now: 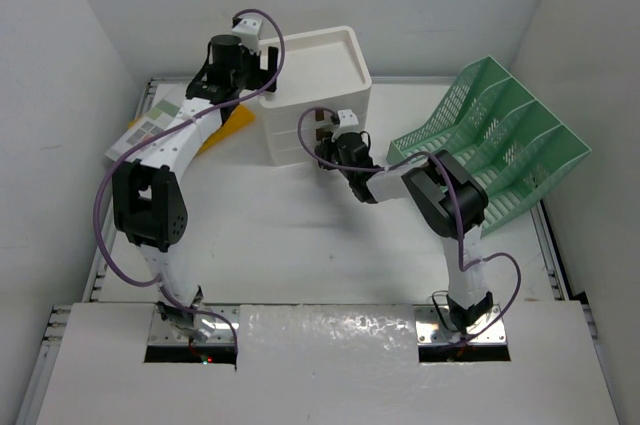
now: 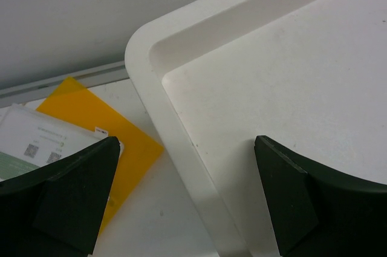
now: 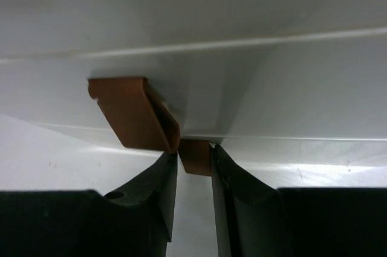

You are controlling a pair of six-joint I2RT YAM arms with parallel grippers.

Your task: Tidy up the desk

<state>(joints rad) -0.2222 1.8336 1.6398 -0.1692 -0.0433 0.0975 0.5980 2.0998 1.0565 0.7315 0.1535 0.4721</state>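
Note:
The white desk (image 1: 300, 255) carries a white three-drawer unit (image 1: 320, 65) at the back middle. My left gripper (image 1: 263, 65) hovers over the unit's top left corner (image 2: 145, 45), open and empty, with one finger (image 2: 78, 190) over the desk side and the other over the unit's recessed top. My right gripper (image 1: 322, 150) is at the unit's front. In the right wrist view its fingers (image 3: 227, 190) are closed on a small brown drawer handle (image 3: 195, 160). A second brown handle (image 3: 133, 112) sits on the drawer above, just left.
A yellow folder (image 1: 232, 125) and printed papers (image 1: 150, 125) lie on the desk left of the unit; they also show in the left wrist view, folder (image 2: 103, 124) and papers (image 2: 42, 139). A green mesh file rack (image 1: 490, 145) lies tilted at the right. White walls enclose the desk.

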